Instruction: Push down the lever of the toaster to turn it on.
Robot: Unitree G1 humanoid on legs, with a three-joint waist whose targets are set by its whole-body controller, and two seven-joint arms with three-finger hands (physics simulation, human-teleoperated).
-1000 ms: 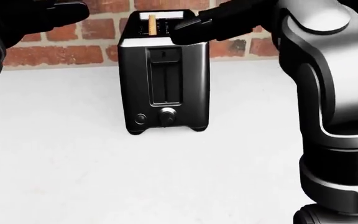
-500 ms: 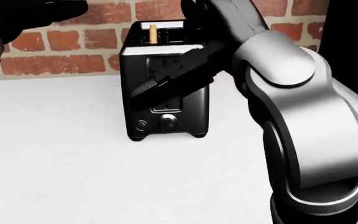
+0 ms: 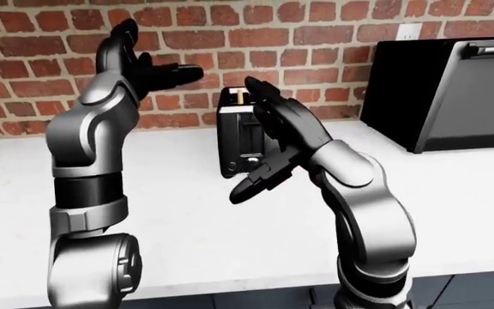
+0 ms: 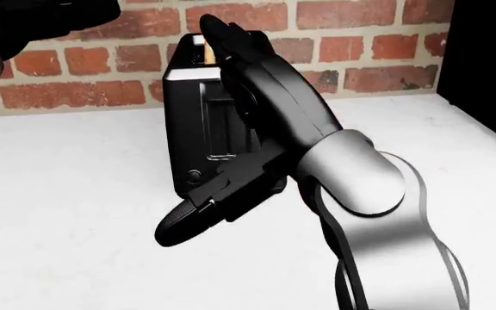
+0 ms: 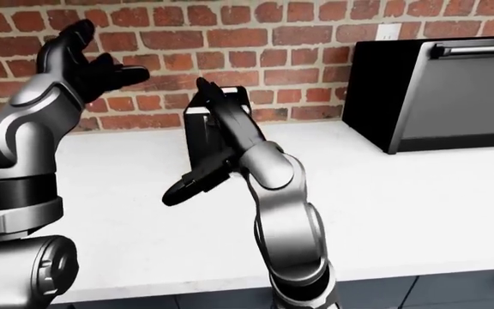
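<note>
toaster point(image 3: 237, 138) sits on the white counter point(image 3: 453, 187) against the brick wall point(image 3: 315, 38), toast poking from a slot. right hand point(image 4: 231, 174) hangs across its lever face, fingers spread, gripping nothing, hiding the lever. left hand point(image 3: 135, 64) is raised, open, empty. black oven point(image 3: 453, 90) sits well right.

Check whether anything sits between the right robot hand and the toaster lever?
Nothing visible does. The right robot hand is open in front of the toaster face, the lever slot showing between its thumb and fingers; the lever itself is hidden. The left robot hand is raised clear, by the brick wall.
</note>
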